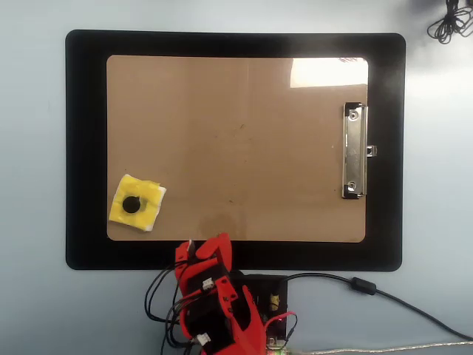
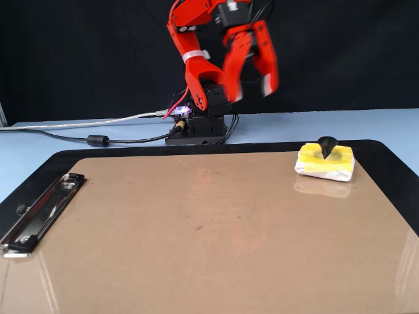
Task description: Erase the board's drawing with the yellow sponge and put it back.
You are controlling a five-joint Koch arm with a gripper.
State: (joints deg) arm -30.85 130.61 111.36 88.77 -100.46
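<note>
The sponge sits flat on the board, knob up, in the board's corner nearest the tabletop's bottom-left corner in the overhead view; in the fixed view the sponge lies at the board's far right, touching nothing else; the hand hangs high in the air by the arm's base, well clear of the sponge, its two red fingers spread apart with nothing between them; from overhead the hand sits over the mat's bottom edge, just off the board; the board's brown face shows only faint specks, no drawing that I can make out; the clip lies at the board's right short edge overhead; cables trail from the base across the tabletop toward the bottom-right corner.
</note>
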